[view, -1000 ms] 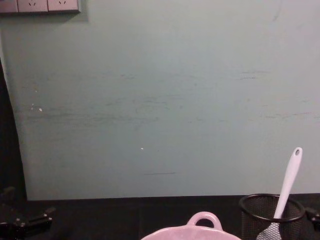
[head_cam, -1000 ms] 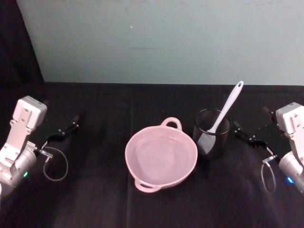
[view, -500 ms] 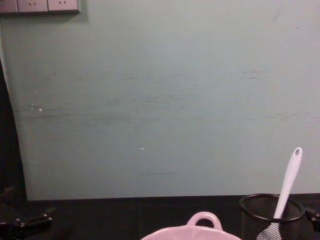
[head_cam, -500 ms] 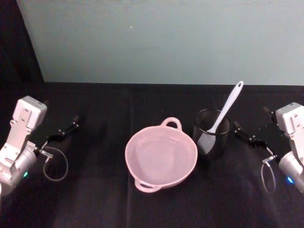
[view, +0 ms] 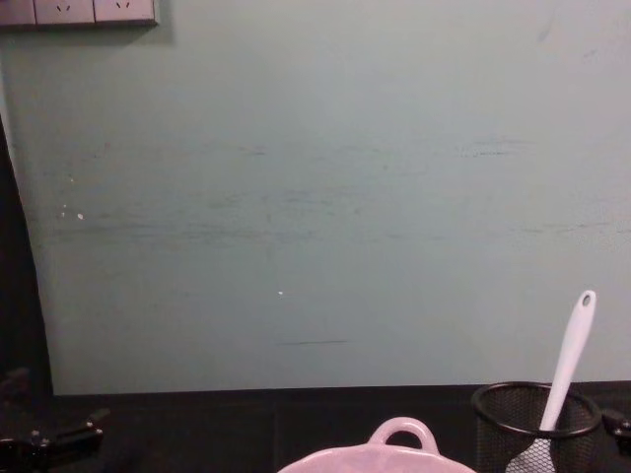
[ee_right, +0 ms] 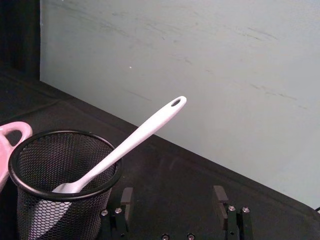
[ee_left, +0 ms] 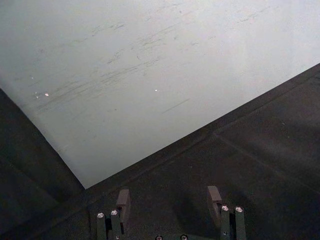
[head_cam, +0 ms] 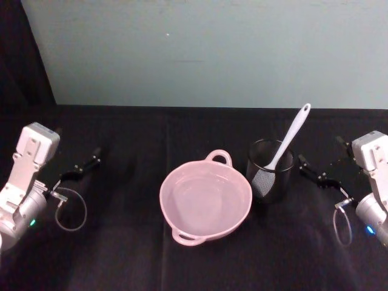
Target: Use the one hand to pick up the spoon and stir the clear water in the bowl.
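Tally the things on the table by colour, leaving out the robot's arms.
Pink: 1, the bowl
White: 1, the spoon
Black: 1, the mesh cup that the spoon stands in
Total: 3

This looks like a robot test room, a kind of lab, not a home. The table [head_cam: 121, 260] is covered with plain black cloth. Right behind the table stands a bare, scuffed, pale green wall [view: 315, 197], with white sockets [view: 79, 10] high above the table's left end. A white robot arm [head_cam: 24, 176] sits at the table's left end and a second robot arm [head_cam: 371, 176] at its right end.
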`<state>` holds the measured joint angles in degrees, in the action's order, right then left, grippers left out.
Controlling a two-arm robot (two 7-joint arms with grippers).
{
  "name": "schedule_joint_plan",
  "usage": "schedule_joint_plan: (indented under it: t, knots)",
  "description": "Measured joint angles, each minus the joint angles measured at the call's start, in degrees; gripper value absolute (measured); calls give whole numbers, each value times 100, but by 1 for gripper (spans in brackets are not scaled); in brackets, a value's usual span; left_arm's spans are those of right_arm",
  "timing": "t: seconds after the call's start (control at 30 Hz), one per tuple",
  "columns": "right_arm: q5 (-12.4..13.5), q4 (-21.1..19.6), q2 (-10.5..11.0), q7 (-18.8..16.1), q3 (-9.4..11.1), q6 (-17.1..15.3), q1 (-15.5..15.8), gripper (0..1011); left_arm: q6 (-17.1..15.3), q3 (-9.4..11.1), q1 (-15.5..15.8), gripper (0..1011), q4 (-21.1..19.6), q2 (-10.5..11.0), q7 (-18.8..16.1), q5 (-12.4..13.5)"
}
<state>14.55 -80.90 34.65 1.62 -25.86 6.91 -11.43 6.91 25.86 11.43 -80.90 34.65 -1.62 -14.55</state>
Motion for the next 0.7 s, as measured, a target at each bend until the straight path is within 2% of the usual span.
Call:
schedule_joint_plan:
  t: [0.7]
  knots:
    - [0, 0, 0, 0, 0, 0, 0, 1002, 0, 0, 0, 1005, 0, 0, 0, 0]
